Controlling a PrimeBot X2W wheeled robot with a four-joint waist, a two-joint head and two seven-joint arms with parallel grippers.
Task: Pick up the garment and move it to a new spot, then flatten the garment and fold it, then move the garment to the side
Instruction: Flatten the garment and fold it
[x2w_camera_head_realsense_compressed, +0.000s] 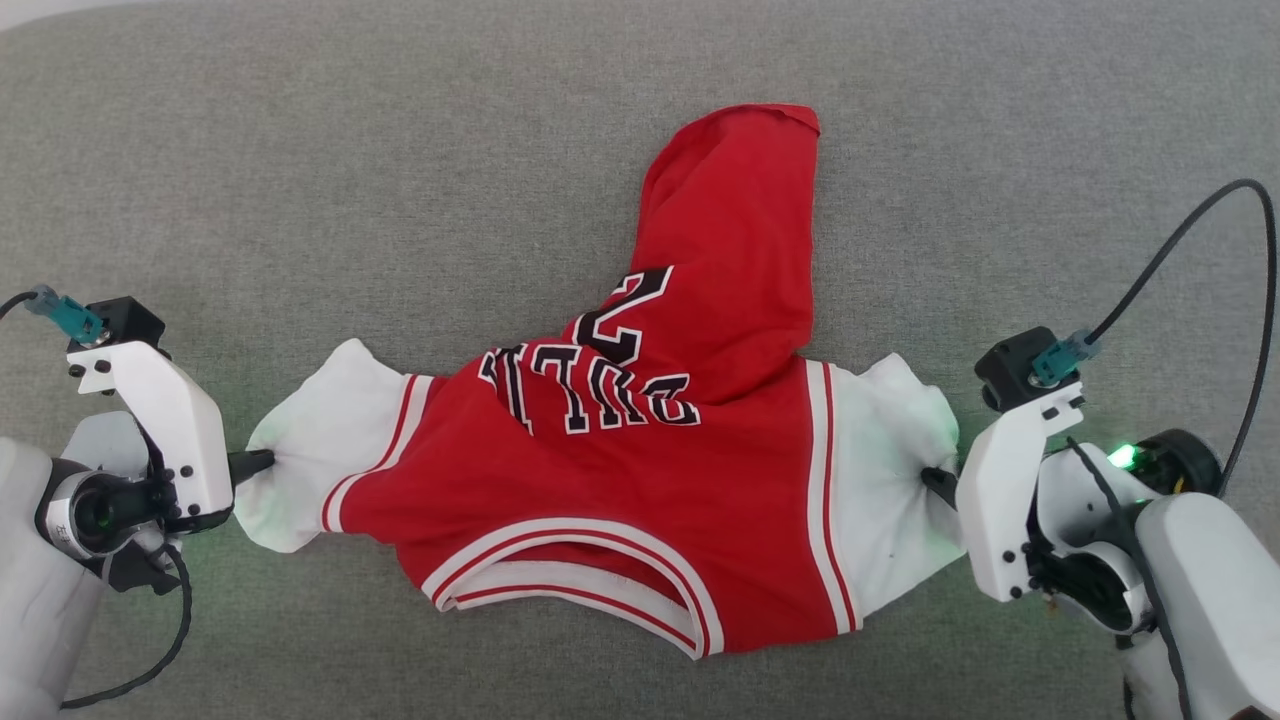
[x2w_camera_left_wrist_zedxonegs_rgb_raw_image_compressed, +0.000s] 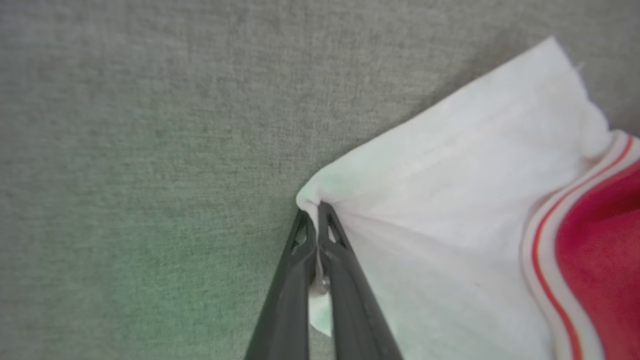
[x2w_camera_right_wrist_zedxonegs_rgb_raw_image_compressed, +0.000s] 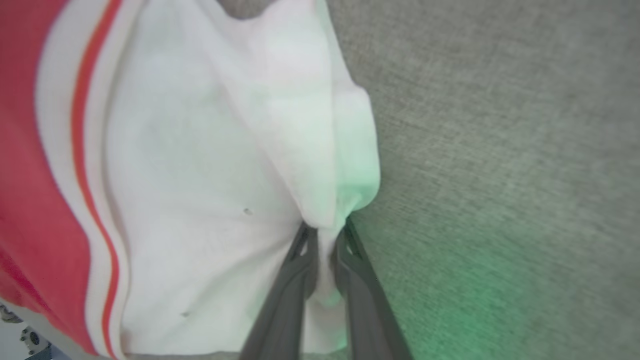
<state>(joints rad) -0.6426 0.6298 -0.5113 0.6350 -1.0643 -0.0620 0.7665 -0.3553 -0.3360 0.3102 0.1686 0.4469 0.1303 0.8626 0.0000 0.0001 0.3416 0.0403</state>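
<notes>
Fingers of my left gripper (x2w_camera_left_wrist_zedxonegs_rgb_raw_image_compressed: 314, 207) are clamped tight on a white corner of the red jersey (x2w_camera_head_realsense_compressed: 640, 470). My right gripper (x2w_camera_right_wrist_zedxonegs_rgb_raw_image_compressed: 327, 232) stands narrow around a bunched white fold at the opposite end, seemingly pinching it. The jersey lies on the grey cloth surface (x2w_camera_head_realsense_compressed: 300, 200) between both arms, long axis running left to right, each end at its own gripper, one red flap reaching away from me.
</notes>
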